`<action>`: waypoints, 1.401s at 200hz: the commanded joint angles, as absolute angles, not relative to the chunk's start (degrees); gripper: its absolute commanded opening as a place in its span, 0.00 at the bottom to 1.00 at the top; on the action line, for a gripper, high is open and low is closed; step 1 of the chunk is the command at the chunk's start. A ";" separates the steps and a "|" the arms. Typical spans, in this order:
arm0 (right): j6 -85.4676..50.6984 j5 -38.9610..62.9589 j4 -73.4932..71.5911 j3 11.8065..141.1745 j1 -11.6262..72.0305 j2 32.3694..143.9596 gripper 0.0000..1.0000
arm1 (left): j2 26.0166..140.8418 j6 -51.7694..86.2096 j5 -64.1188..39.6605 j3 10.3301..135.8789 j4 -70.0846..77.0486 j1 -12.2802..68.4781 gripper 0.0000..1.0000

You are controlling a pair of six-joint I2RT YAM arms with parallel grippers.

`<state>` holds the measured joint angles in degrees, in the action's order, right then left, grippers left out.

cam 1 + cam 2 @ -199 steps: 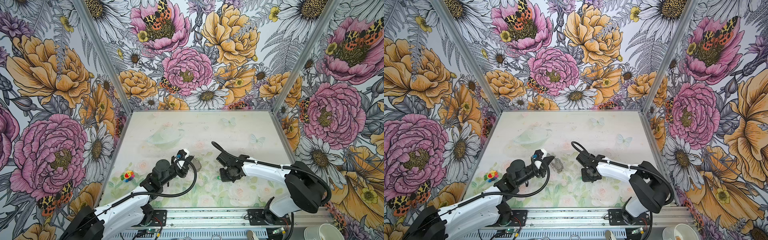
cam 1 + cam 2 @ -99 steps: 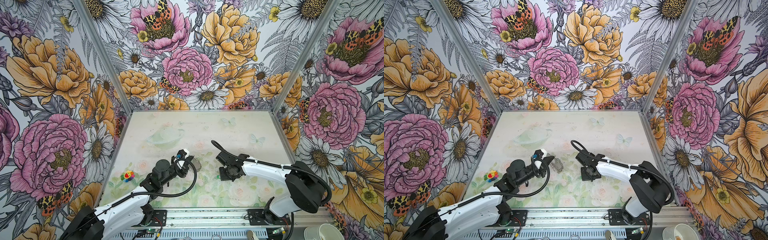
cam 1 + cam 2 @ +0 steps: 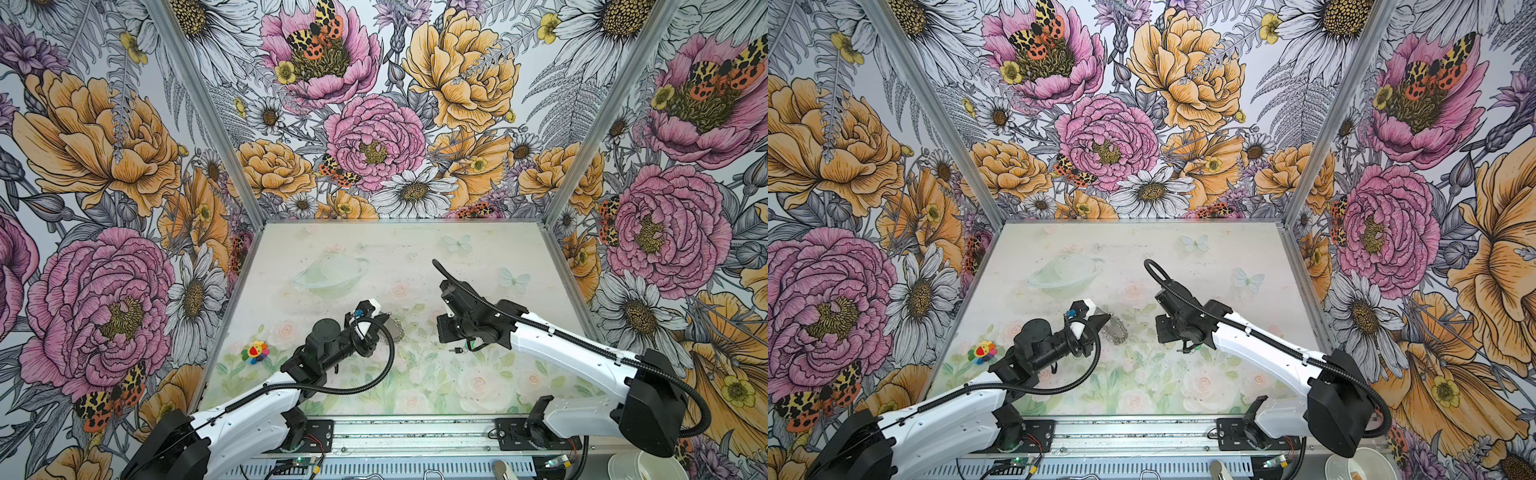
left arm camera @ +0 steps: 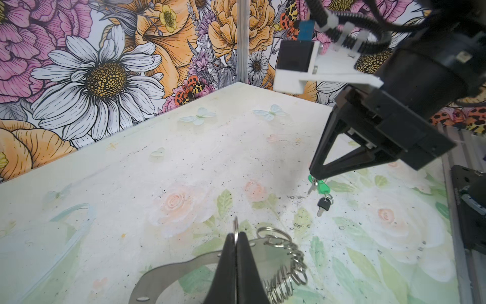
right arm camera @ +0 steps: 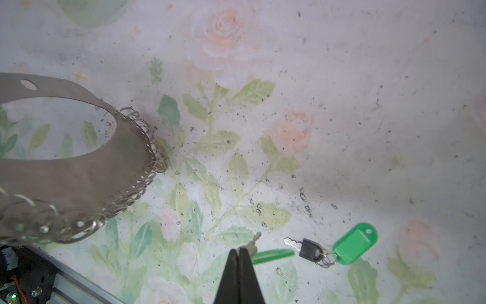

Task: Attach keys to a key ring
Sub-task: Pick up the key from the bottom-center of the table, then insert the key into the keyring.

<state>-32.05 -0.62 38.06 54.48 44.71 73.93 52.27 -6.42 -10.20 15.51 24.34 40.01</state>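
Near the key ring (image 5: 79, 179), right tool (image 5: 238, 254) newly clamped on one key (image 5: 254, 240)

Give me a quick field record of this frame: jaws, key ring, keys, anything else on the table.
left jaws: shut on one small wire ring of the key ring
right jaws: shut on the silver key, its green tag edge-on beside them
second key: black-headed, joined to the second green tag, free beside the right jaws
attached: neither key on the key ring yet
other: rainbow flower toy on the table, near the left arm
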 commanded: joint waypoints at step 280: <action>4.18 33.51 1.06 35.43 42.71 57.15 0.00 | 60.27 -12.43 -42.71 16.40 34.28 40.33 0.00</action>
